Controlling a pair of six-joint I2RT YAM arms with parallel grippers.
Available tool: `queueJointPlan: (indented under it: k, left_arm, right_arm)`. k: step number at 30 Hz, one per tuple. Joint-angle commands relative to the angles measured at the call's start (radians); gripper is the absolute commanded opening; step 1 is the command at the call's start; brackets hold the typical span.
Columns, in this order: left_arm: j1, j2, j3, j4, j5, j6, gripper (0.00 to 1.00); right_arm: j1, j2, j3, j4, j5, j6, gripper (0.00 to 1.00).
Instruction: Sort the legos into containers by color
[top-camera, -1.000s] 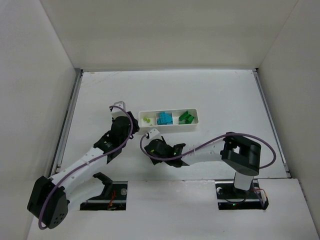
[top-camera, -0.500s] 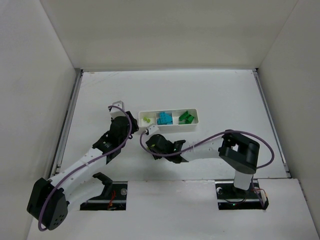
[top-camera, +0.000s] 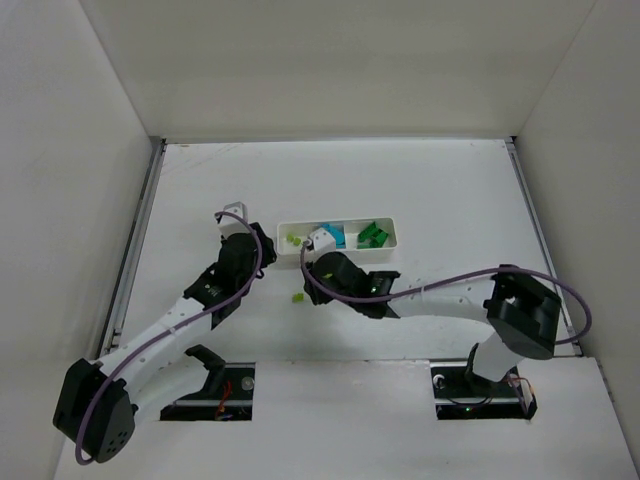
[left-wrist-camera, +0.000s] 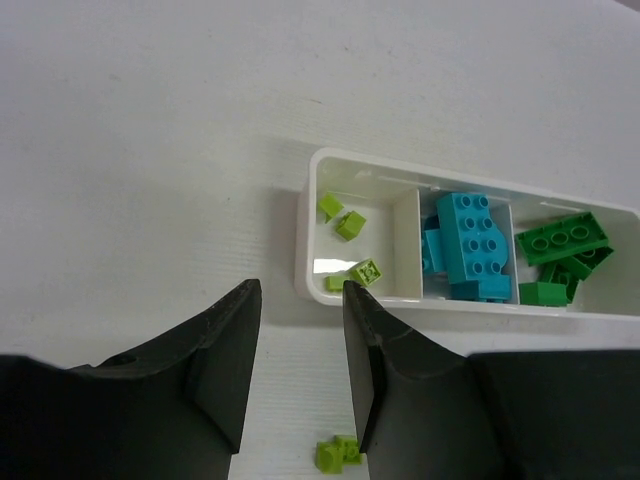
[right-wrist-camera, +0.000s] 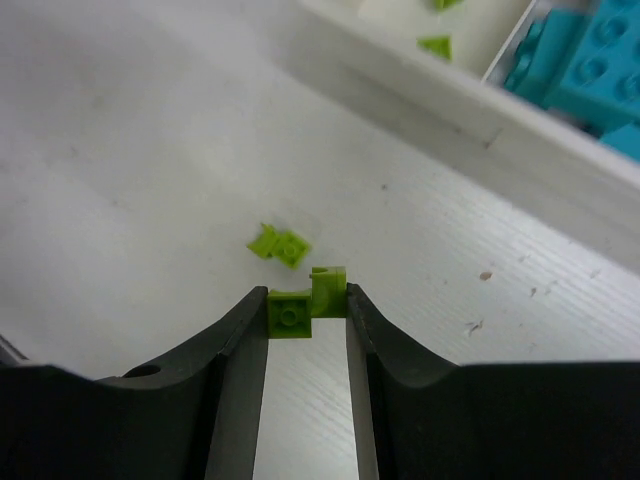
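Your right hand has just gone from spread to closed. A second ago it sat low over the counter with its fingers apart. Now they are clamped on two pale yellow-green legos, pinched at the very tips. The arm has also reached forward since then, bringing the tray close ahead of the hand and a little to its right.

That looks like the pick finished and the carry begun. The compartment nearest the hand already holds small yellow-green pieces, and the cyan bricks sit in the next one further right. So these pieces probably need only a short move forward before release. The hold is right at the fingertips, so I would expect it to slip if you hurry.

Two loose yellow-green legos lie on the counter just ahead of the fingertips and slightly left, apart from the held pieces. They stayed behind, so the sorting is not done.

Your left hand has not altered its opening. Its fingers stand a little apart with nothing between them, just short of the tray's end, with the loose pieces close by its right finger.
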Motion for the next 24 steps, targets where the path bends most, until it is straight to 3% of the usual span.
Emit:
queueJointPlan:
  k: [1,11,19,21,24]
  left_arm:
    - [0.004,-0.050,-0.025,-0.007,-0.006,-0.002,0.35]
    - [-0.008,-0.205,-0.080,-0.141,-0.011,-0.077,0.35]
    - [-0.099,-0.233,-0.137,-0.207,-0.003,-0.143,0.40]
    - [-0.123,-0.235,-0.142,-0.223,-0.007,-0.158,0.41]
    - [-0.160,-0.235,-0.152,-0.234,-0.013,-0.172,0.43]
  right_arm:
    - [-0.047,-0.040,0.070,0.042,-0.041,0.011,0.32]
    - [-0.168,0.172,0.358,0.043,-0.061,-0.010,0.32]
    - [-0.191,0.299,0.475,0.013,-0.043,-0.013,0.36]
    - [-0.193,0.306,0.483,0.012,-0.043,-0.012,0.39]
    - [-0.193,0.307,0.488,0.013,-0.043,-0.006,0.50]
